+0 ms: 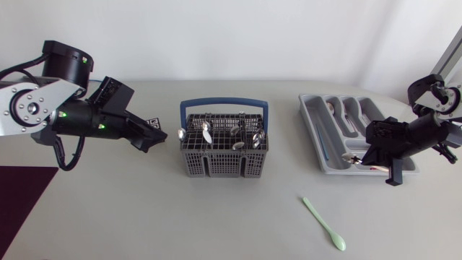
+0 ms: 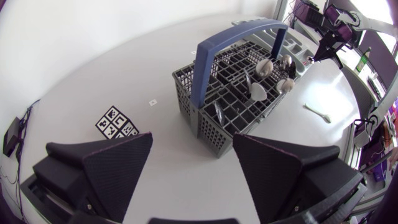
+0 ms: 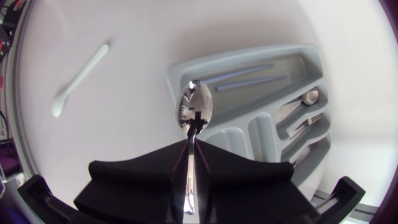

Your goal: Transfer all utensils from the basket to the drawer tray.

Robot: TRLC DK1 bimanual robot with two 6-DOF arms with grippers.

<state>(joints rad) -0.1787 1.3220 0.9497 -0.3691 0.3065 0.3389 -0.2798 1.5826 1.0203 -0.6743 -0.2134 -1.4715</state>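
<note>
Right gripper (image 3: 193, 149) pinches metal spoon (image 3: 194, 109) by the handle, above drawer tray (image 1: 317, 148) edge, 3 o'clock of basket (image 1: 224, 155). Left gripper (image 2: 193, 140) fingers spread, 9 o'clock of basket.

Table (image 1: 216, 224): pale grey-white top, matte.
Cutlery basket (image 1: 216, 165): grey mesh, blue handle, upright near the table's middle.
Drawer tray (image 1: 316, 124): grey, compartmented, flat, well apart to the basket's right.
Green spoon (image 1: 324, 223): pale plastic, flat, in front of the tray, touching neither.
Marker tag (image 2: 117, 122): black-and-white square, flat, left of the basket.
</note>
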